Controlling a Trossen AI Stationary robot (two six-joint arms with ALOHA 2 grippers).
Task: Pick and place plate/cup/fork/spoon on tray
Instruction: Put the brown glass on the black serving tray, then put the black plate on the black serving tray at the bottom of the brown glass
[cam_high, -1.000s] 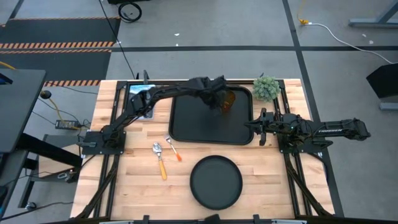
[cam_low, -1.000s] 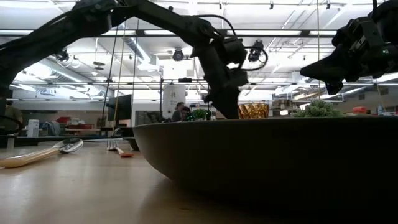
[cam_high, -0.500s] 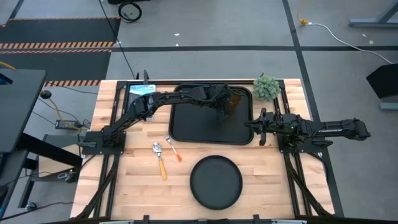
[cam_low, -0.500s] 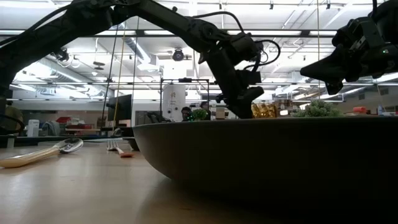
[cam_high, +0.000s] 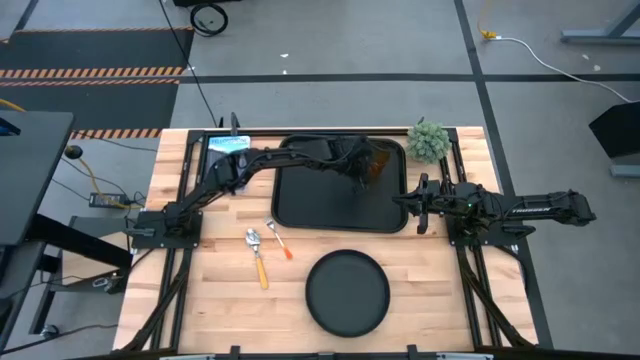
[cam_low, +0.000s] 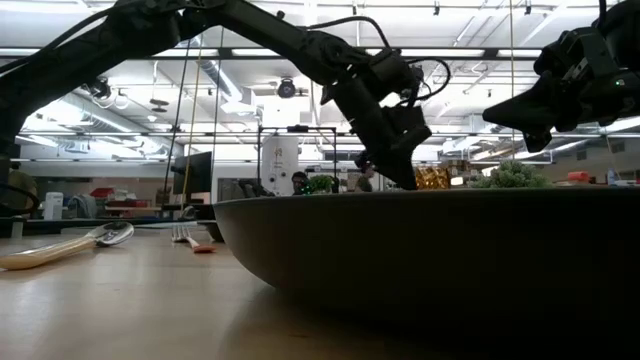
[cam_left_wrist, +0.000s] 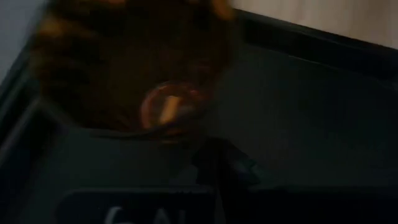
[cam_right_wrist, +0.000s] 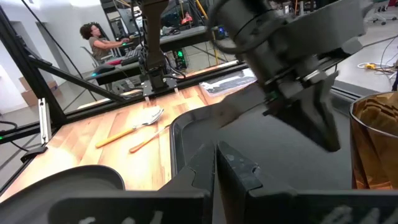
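Note:
The amber cup (cam_high: 373, 160) is at the far right corner of the black tray (cam_high: 320, 200). My left gripper (cam_high: 356, 160) is at the cup's left side, shut but not holding it. It also shows in the right wrist view (cam_right_wrist: 311, 124), with the cup (cam_right_wrist: 376, 143) beside it. My right gripper (cam_high: 402, 200) hangs shut and empty above the tray's right rim. The round black plate (cam_high: 347, 292) lies on the table near the front edge. The fork (cam_high: 277, 238) and the spoon (cam_high: 257, 256) lie on the wood left of the plate. My left gripper has its fingers (cam_left_wrist: 217, 163) close together at the cup's wall (cam_left_wrist: 186, 134), on the side toward the table's left. The fingers slant down from the table's left.
A small green plant (cam_high: 427, 140) stands just beyond the tray's far right corner, close to the cup. A blue-and-white packet (cam_high: 225, 145) lies at the far left. In the low view the plate's rim (cam_low: 420, 250) hides the tray floor.
My left gripper has gone down and a little toward the table's far right corner, tipping forward as it went. The cup has slid toward the tray's far right corner.

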